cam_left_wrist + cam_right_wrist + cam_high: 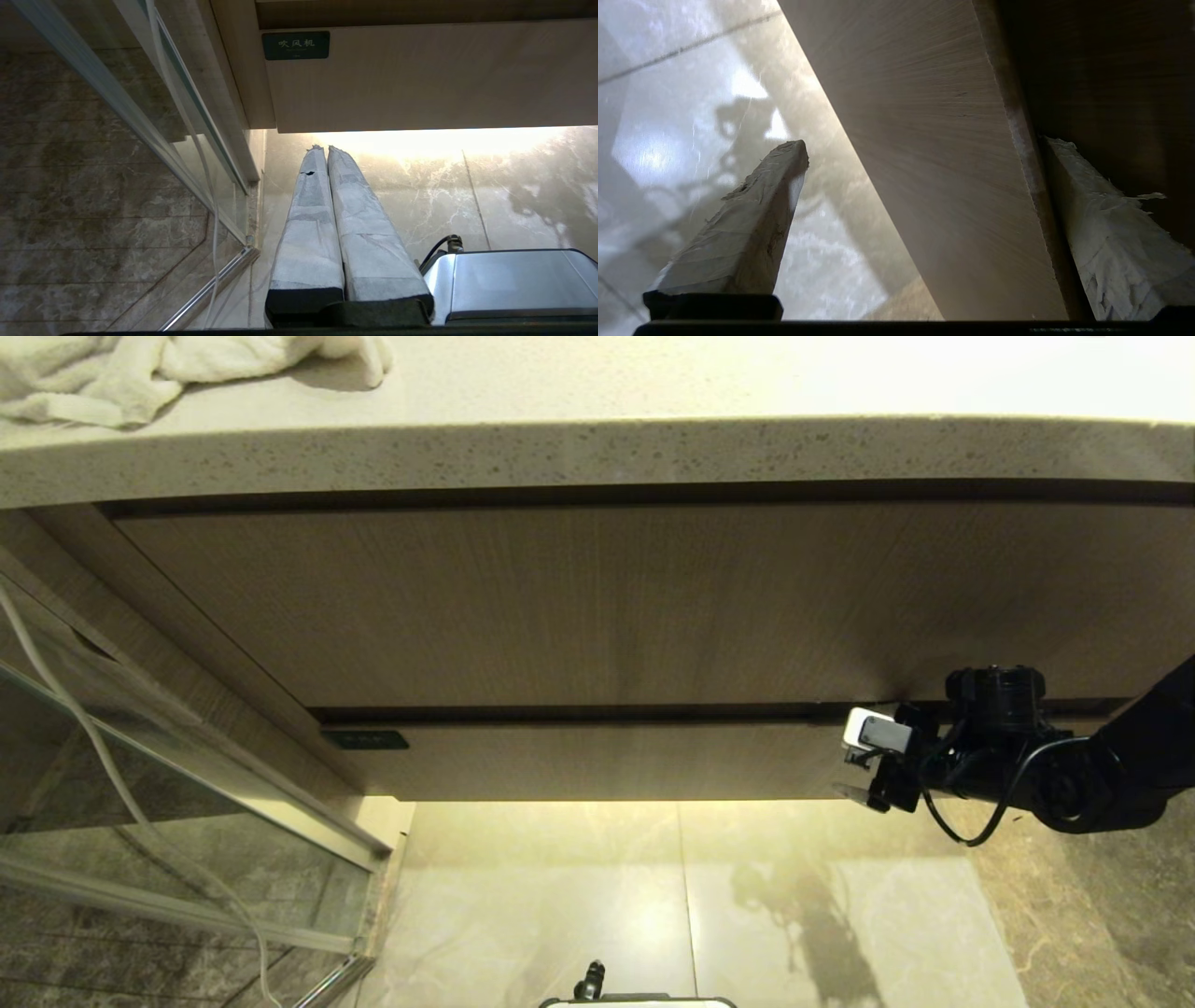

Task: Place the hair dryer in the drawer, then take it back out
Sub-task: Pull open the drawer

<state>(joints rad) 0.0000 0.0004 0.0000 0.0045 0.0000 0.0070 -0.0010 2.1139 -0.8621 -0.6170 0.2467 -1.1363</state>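
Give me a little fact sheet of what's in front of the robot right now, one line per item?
place: stone countertop over a wooden cabinet, tiled floor below
drawer: shut, the low wooden front with a dark label at its left corner
towel: white, crumpled on the counter's left end
hair dryer: not seen in any view
right gripper: open, fingers straddling the drawer front at its right end, one finger by the dark gap above it
left gripper: shut, idle, pointing toward the floor below the label
cord: white, hanging at the left by the glass panel

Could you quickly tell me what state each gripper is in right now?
Left gripper: shut, holding nothing.
Right gripper: open, straddling the drawer front's edge.
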